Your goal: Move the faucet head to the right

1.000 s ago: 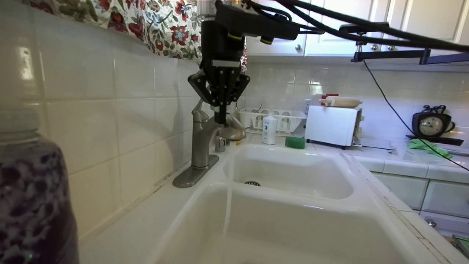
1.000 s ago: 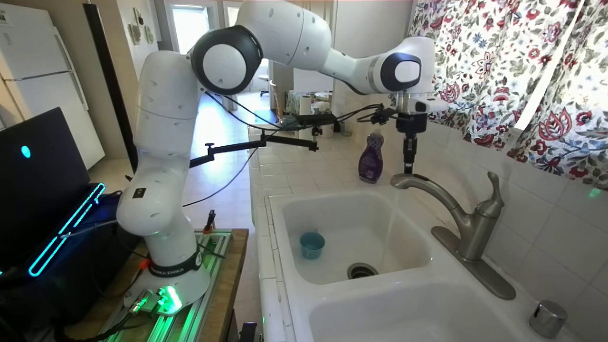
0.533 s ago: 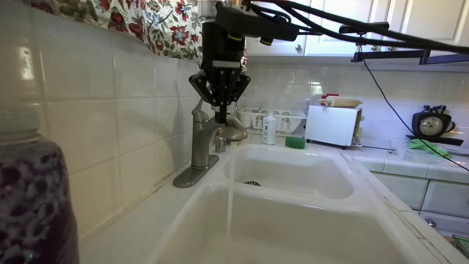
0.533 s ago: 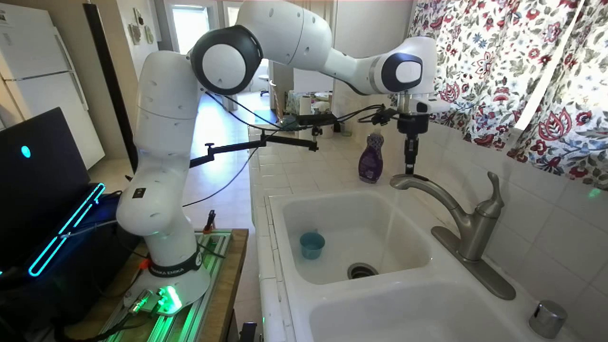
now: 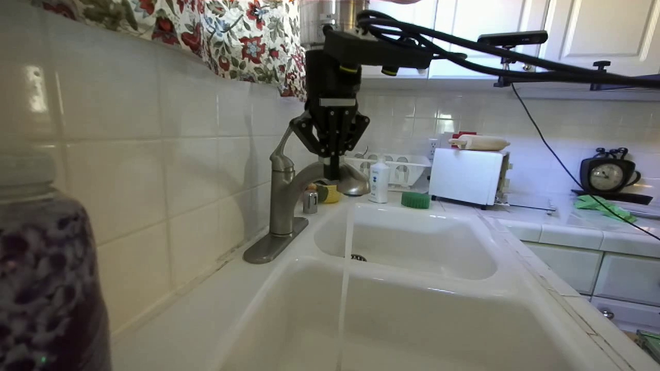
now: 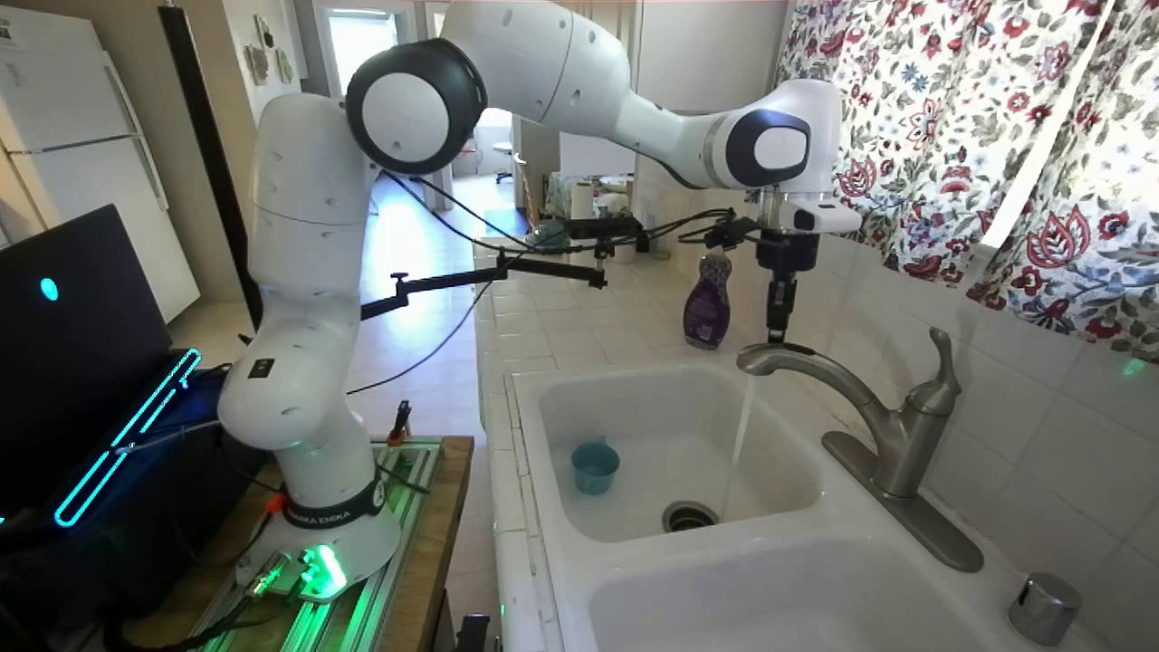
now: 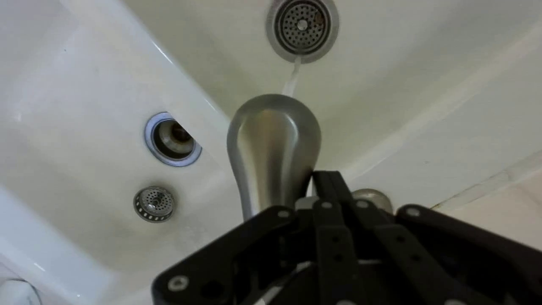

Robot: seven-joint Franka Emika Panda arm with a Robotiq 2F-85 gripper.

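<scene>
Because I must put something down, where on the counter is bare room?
The counter looks bare between its front edge, the sink and the purple bottle. Crowded: across the sink, with rack, white bottle, brush and white box; also beside the faucet, where the gripper hangs.

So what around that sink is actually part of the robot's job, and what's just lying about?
Part of the job:
faucet head, to be moved right
gripper, shut, beside the faucet head

Just lying about:
blue cup, in the sink
purple bottle, on the counter
white bottle
green brush
loose strainer
</scene>
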